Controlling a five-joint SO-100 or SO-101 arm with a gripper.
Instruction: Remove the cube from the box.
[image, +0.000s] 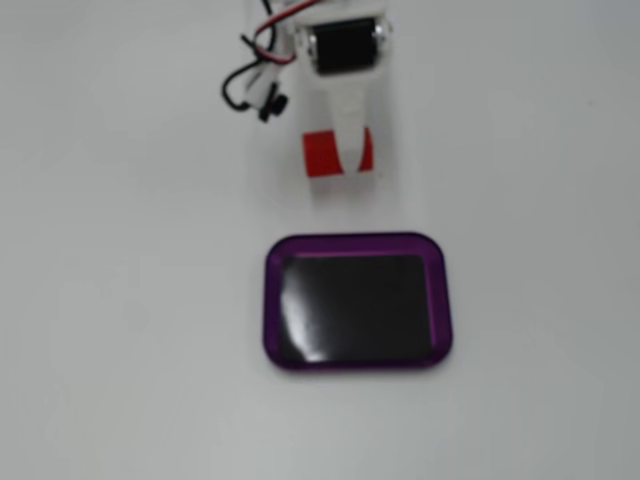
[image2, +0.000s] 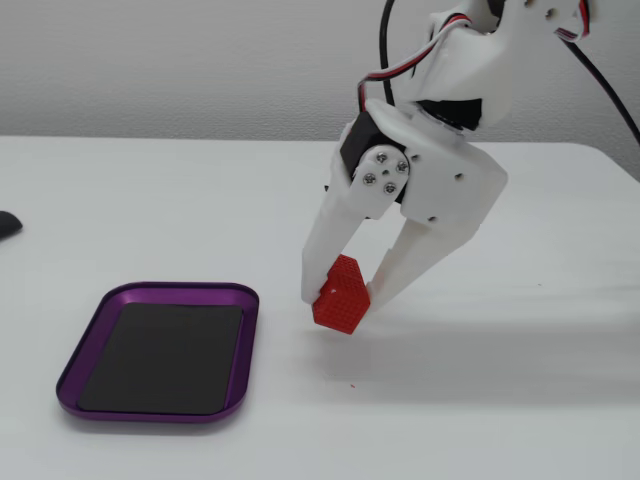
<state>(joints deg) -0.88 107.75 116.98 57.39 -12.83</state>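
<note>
The small bright red rectangular block with a finely dotted face, the cube (image2: 341, 294), is held between the 2 white plastic fingers of the gripper (image2: 338, 300), whose jaws are closed on it from either side, so that the block sits at the very fingertips, tilted, with 1 corner lowest. It is already outside the box (image2: 68, 375), the shallow rectangular tray with a translucent purple rim and a glossy black floor, which is seen to be empty in both fixed views. In a fixed view taken from the side, the block lies to the right of the tray's right rim and near it, clear of that rim; whether its lowest corner touches the white table (image2: 520, 400) or hangs just above it cannot be told. In a fixed view taken from above, the cube (image: 322, 152) appears above the tray's upper rim (image: 355, 240), apart from it, with the middle of the block covered by a white finger; its long axis runs across that picture, roughly parallel to the tray's long side. The removal is judged to be almost complete: what remains turns on the block being set down on bare table beside the tray, away from the rim, before the jaws are parted.
</note>
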